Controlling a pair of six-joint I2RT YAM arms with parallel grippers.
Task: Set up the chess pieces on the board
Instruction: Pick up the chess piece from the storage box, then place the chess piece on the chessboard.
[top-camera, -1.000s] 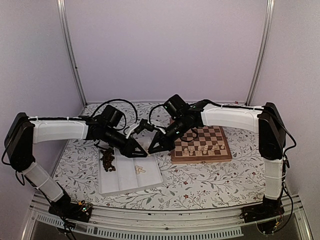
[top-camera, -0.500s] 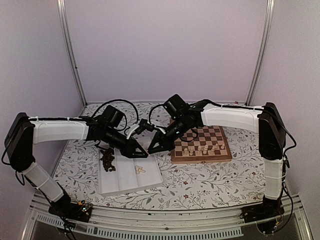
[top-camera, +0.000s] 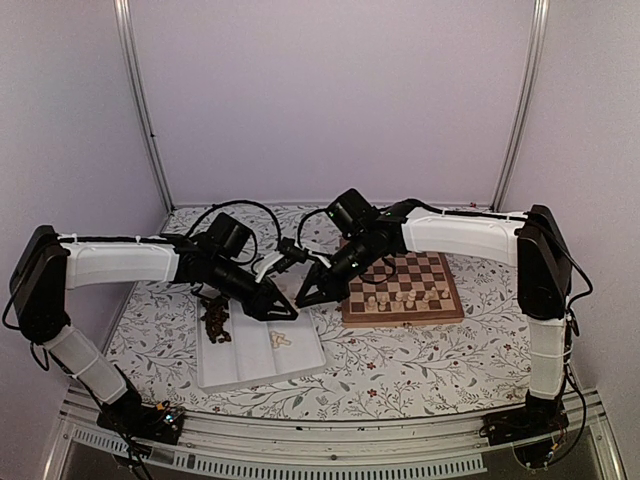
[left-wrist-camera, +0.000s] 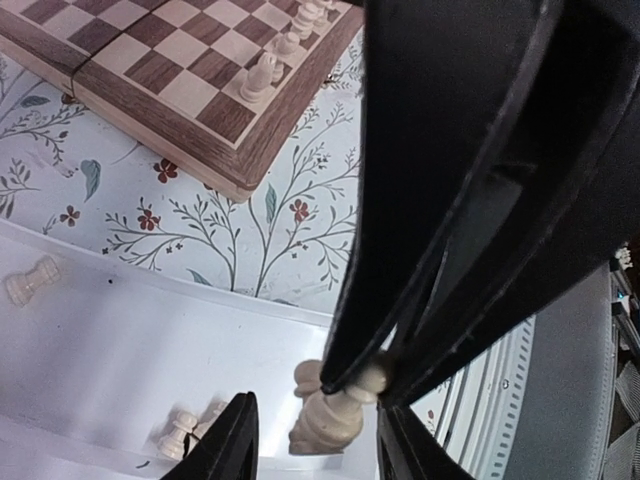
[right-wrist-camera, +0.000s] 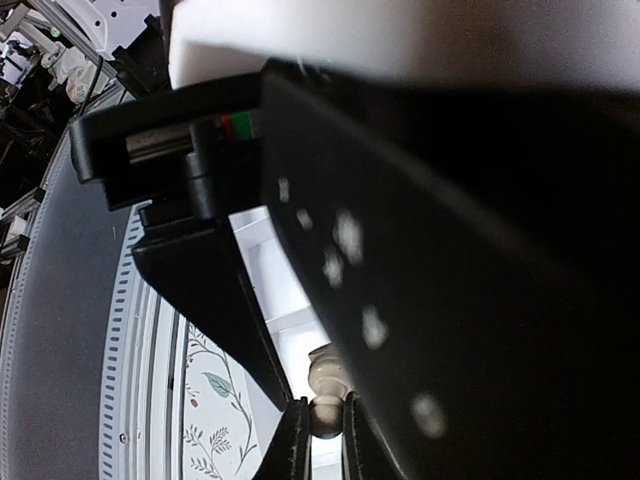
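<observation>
1. while the right gripper (right-wrist-camera: 322, 432) pinches the head of a cream piece (left-wrist-camera: 328, 425), the left gripper (left-wrist-camera: 318, 458) stands parted around its base, its fingers clear of it on both sides as far as i can tell.
2. both meet above the right end of the tray (top-camera: 232, 372), just beside the board (top-camera: 400, 319).
3. step in hand, as i read it: a hand-over of one piece from left arm to right, nearly done.
4. the next move calls for the left arm to back off without knocking the piece. the right must then carry it to a free home square and set it upright among the cream men (top-camera: 395, 297) on the near rows.
5. dark pieces (top-camera: 215, 320) lie heaped in the tray's left bay, so much is left.
6. writing: none legible; only a small red and green mark (right-wrist-camera: 235, 126) on the left gripper's body.
</observation>
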